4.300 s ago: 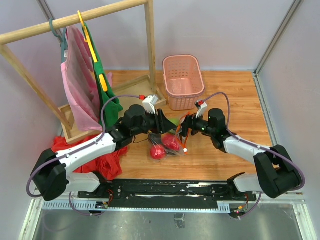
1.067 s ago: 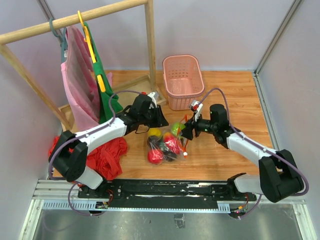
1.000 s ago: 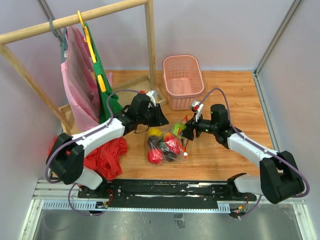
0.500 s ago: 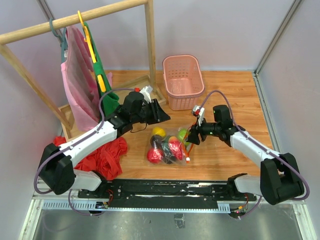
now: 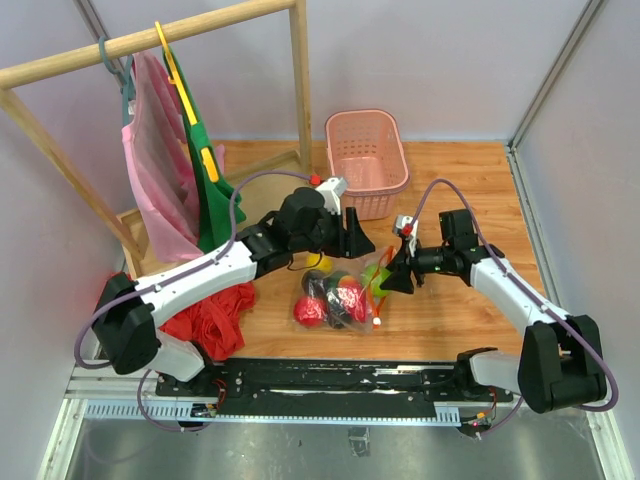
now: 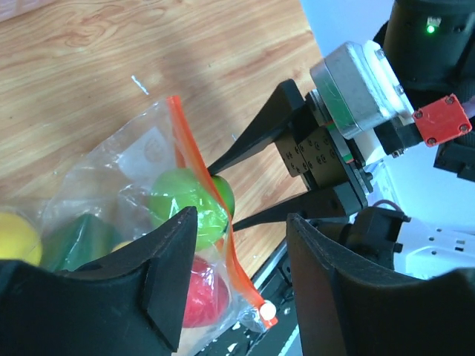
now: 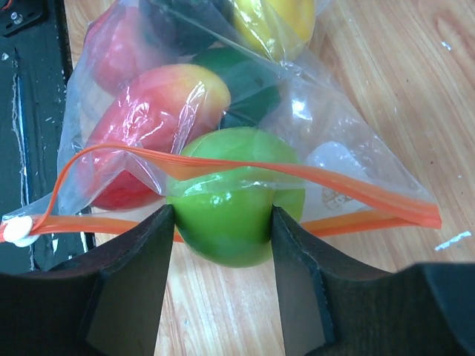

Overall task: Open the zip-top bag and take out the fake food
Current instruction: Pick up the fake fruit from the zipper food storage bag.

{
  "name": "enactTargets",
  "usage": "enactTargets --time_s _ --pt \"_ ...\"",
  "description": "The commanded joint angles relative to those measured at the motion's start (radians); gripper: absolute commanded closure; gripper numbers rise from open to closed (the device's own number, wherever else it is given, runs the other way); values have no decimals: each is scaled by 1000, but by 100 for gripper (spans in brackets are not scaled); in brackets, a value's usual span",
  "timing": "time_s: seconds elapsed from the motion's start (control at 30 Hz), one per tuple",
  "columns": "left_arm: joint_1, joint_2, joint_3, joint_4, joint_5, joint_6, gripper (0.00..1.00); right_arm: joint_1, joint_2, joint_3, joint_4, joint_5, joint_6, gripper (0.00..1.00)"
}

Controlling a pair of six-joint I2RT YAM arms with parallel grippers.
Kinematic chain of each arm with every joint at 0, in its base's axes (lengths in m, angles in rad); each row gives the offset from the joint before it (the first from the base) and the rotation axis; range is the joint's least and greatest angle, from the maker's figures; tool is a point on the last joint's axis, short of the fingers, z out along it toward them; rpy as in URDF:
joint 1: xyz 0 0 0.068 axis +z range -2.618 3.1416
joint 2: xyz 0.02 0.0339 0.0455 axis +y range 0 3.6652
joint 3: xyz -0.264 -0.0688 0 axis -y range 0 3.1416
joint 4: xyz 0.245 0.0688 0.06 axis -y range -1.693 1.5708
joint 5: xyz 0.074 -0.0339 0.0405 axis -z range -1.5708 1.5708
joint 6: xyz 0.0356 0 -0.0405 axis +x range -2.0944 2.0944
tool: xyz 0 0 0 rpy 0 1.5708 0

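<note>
Inspection from the remote station. The zip-top bag (image 5: 338, 298) lies on the wooden desk (image 5: 460, 180), near the middle, between my two arms. It is clear, crinkled plastic with an orange-red zip strip (image 7: 349, 189) along its right edge and a small white slider (image 7: 16, 230) at the near end.

The fake food (image 5: 330, 300) is inside it, all glossy, rounded plastic: a red piece (image 7: 111, 41), a red-and-yellow piece (image 7: 159, 100), a yellow piece (image 7: 271, 18) and a dark green piece (image 7: 245, 74). A light green fruit (image 7: 230, 237) sits at the bag's mouth, and one lip of the zip strip crosses over it.

My right hand (image 7: 221, 211) is at the bag's right edge, its jaws partly spread with one finger on each side of that light green fruit. I cannot tell whether the pads actually press on it.

My left hand (image 6: 241, 222) hangs above the bag's far side. Its jaws are apart and it holds nothing.
</note>
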Motion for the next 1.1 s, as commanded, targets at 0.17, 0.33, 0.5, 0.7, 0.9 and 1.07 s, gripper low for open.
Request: enactTargets --time_s 0.17,0.33,0.5,0.7,0.9,1.07 --pt "-54 51 24 -14 -81 63 44 -54 -12 -14 -4 -3 -44 53" --pt "-54 69 12 -32 -99 53 48 -40 34 -14 98 79 6 53" --pt "-54 78 -22 -32 -119 40 51 -6 86 18 75 71 -31 53" --pt "-53 99 -51 -31 -150 49 58 43 102 36 42 64 -69 44" --pt "-51 193 -27 -21 -135 84 59 105 125 59 43 177 -55 30" --pt "-26 261 -13 -30 -164 117 60 139 155 79 43 239 -45 25"
